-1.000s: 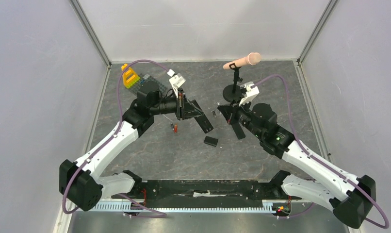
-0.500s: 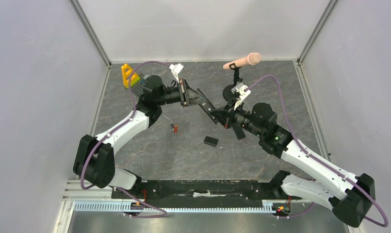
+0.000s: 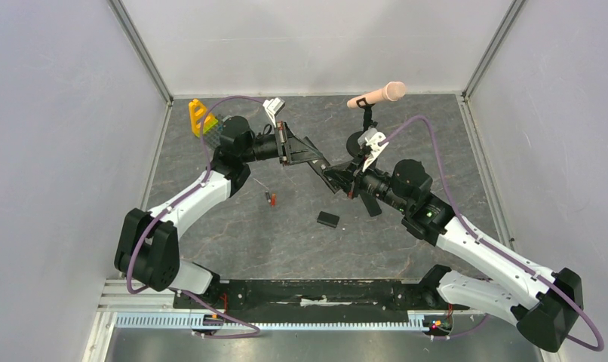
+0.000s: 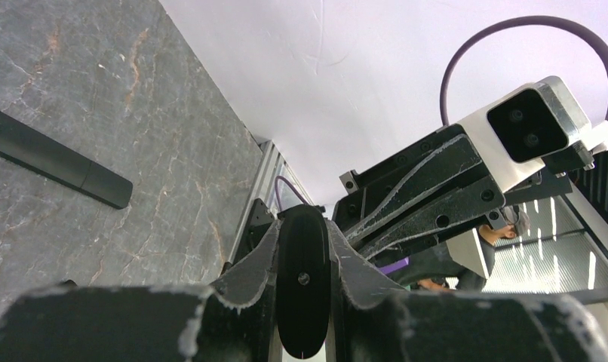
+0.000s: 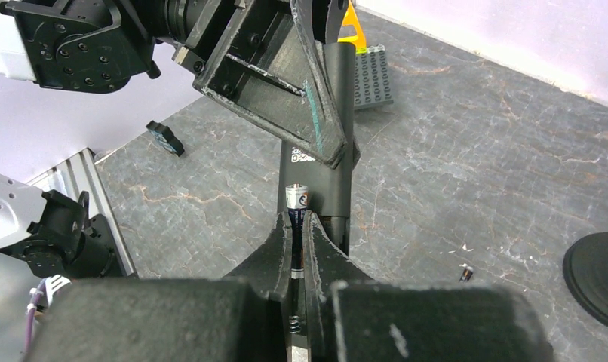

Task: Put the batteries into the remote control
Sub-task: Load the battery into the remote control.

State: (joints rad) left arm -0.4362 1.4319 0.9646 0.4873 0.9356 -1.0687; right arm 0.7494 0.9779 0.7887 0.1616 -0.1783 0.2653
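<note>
My left gripper (image 3: 295, 150) is shut on the slim black remote control (image 3: 318, 164) and holds it tilted above the table. In the left wrist view the remote control (image 4: 302, 280) shows end-on between the fingers of the left gripper (image 4: 302, 226). My right gripper (image 3: 343, 181) meets the remote's lower end. It is shut on a dark battery (image 5: 296, 202) with a silvery tip. That battery lies along the remote control (image 5: 337, 154), over an open slot with a spring. Two more batteries (image 3: 270, 198), one red-orange, lie on the table. Another battery (image 5: 464, 273) lies to the right.
A small black cover (image 3: 328, 219) lies on the table in front of the grippers. A second black bar (image 3: 370, 202) lies under the right arm. A pink microphone on a stand (image 3: 377, 96) is at the back. A yellow toy (image 3: 199, 115) and a grey brick plate (image 5: 373, 75) sit back left.
Over the last second the left arm swung the remote towards the back. The right gripper moved left with its battery to meet it. Both have barely moved in the last half second.
</note>
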